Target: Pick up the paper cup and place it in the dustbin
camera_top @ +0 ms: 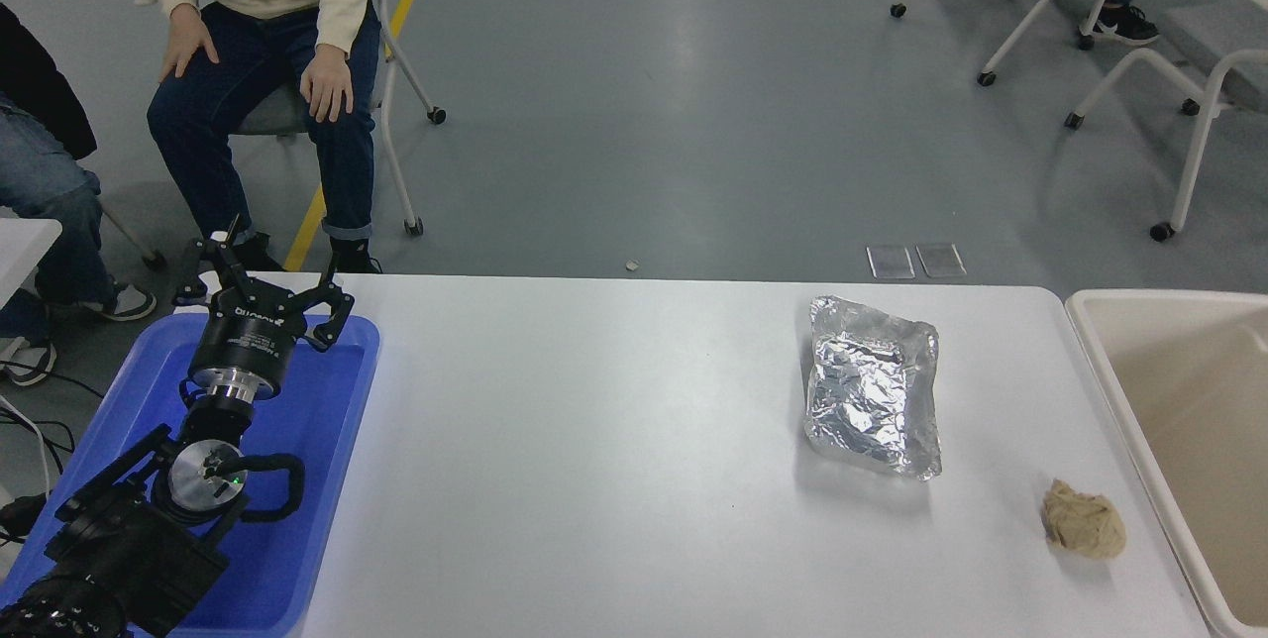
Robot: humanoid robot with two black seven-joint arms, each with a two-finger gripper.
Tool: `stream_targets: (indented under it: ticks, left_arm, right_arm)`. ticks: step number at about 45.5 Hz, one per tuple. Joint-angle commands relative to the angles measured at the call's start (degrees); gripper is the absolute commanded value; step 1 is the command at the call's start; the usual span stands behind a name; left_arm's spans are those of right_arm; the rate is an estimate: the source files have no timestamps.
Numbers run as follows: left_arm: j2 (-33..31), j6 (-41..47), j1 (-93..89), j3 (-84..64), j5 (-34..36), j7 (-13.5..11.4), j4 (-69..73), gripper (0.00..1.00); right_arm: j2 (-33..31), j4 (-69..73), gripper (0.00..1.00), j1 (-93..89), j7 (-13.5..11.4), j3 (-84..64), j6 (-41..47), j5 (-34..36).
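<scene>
No paper cup shows anywhere on the table or in the visible part of the bin; it is out of view. The dustbin (1127,420), beige with a rounded pale rim, stands against the table's right end, and only its left part is in the picture. My left gripper (265,266) is parked open over the far end of a blue tray at the lower left, with nothing between its fingers. The right arm is out of the picture.
A crinkled silver foil bag (872,385) lies on the white table (594,440) right of centre, with a crumpled brown paper ball (1084,519) nearer the front beside the bin. The blue tray (317,479) fills the left end. People sit on chairs beyond the far edge.
</scene>
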Motion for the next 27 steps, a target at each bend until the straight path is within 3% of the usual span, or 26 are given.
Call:
stream_targets:
  ticks: [1, 21, 24, 27]
  left_arm:
    - [0.0, 0.0, 0.0, 0.0, 0.0, 0.0, 0.0, 1.0]
    - [0.0, 0.0, -0.08, -0.09, 0.0, 0.0, 0.0, 1.0]
    - [0.0, 0.0, 0.0, 0.0, 0.0, 0.0, 0.0, 1.0]
    - [0.0, 0.0, 0.0, 0.0, 0.0, 0.0, 0.0, 1.0]
  right_arm:
    - [2.44, -1.71, 0.0, -4.02, -6.32, 7.08, -6.82, 0.22]
    - [5.52, -1.71, 0.0, -4.38, -6.05, 9.28, -9.29, 1.19]
    - [5.61, -1.71, 0.39, -4.38, -5.97, 9.28, -10.95, 1.19]
    - [5.96, -1.27, 0.67, -4.38, -5.88, 9.28, -14.29, 1.19]
